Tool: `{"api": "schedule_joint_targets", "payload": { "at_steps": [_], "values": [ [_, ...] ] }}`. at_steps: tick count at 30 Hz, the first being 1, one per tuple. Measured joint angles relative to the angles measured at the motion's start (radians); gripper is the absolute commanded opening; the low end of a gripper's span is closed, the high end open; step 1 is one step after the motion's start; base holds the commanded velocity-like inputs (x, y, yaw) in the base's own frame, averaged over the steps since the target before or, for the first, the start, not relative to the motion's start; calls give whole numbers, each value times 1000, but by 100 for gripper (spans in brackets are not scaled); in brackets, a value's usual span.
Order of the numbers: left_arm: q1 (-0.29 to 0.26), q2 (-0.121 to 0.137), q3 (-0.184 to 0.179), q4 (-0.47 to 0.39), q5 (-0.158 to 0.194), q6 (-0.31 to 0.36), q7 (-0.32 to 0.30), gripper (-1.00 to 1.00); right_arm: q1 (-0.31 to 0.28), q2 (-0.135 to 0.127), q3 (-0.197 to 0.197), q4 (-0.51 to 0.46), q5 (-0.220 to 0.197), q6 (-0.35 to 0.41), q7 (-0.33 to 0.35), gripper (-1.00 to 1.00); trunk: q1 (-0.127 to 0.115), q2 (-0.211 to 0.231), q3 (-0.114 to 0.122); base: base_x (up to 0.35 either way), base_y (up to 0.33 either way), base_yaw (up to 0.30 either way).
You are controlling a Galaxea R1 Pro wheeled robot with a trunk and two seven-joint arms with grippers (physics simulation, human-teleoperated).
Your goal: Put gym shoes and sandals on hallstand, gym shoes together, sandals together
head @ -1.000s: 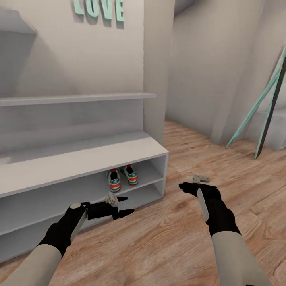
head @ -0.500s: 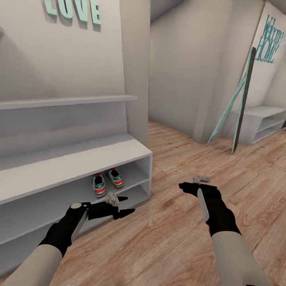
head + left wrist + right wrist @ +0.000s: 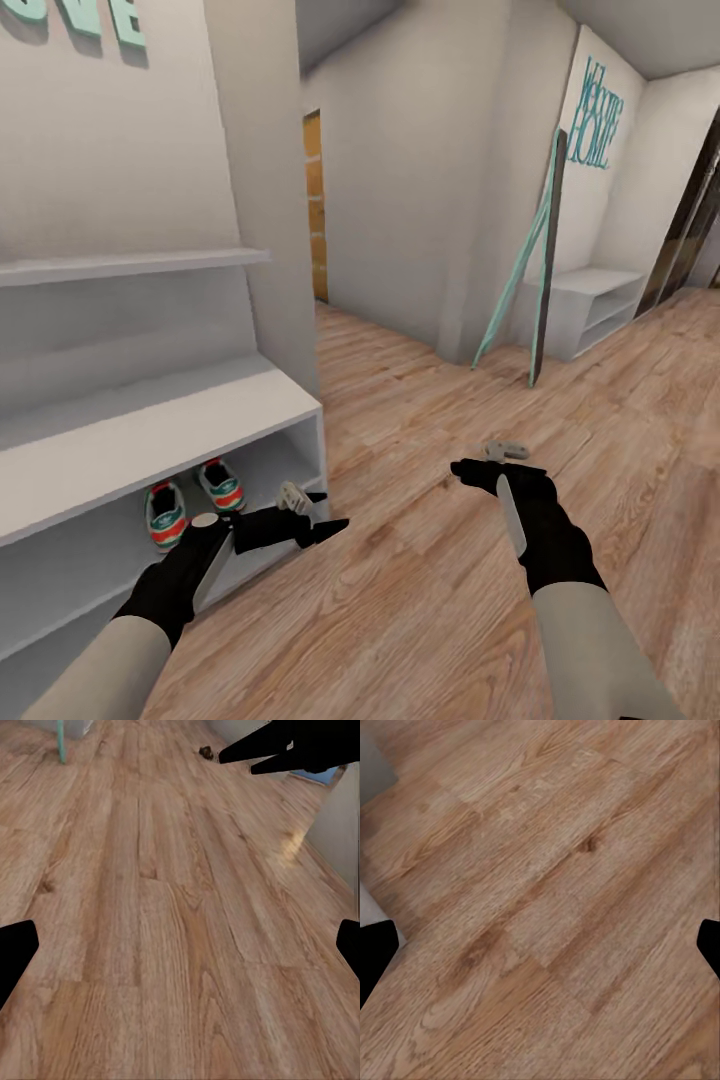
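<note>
Sneakers sitting lower left on rack shelf; likely light, stiff-soled, grabbing heel collar best. Left gripper, right gripper hanging spread, empty.

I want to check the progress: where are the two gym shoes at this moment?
In the head view, the two gym shoes stand side by side on the upper open shelf of the hallstand, at the lower left, just beyond the left pincer.

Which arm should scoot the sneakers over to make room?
Probably left: the left end effector is open beside the shoe rack, near the gym shoes on its shelf. The right end effector is open over the floor, farther off.
</note>
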Motion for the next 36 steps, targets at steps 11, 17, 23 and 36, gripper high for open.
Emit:
{"api": "schedule_joint_targets", "payload": {
  "at_steps": [11,17,23,36],
  "values": [
    [0,-8,1,1,0,-1,1,100,0,0,1,0,0,0,0,100,0,0,11,335,-223,-265],
    [0,-8,1,1,0,-1,1,100,0,0,1,0,0,0,0,100,0,0,17,322,-231,-265],
    [0,-6,3,10,1,-1,21,100,0,0,1,0,1,0,0,100,0,0,24,302,-254,-264],
    [0,-7,4,32,7,-1,227,100,0,2,2,1,7,0,-1,100,0,0,37,298,-258,-265]
  ]
}}
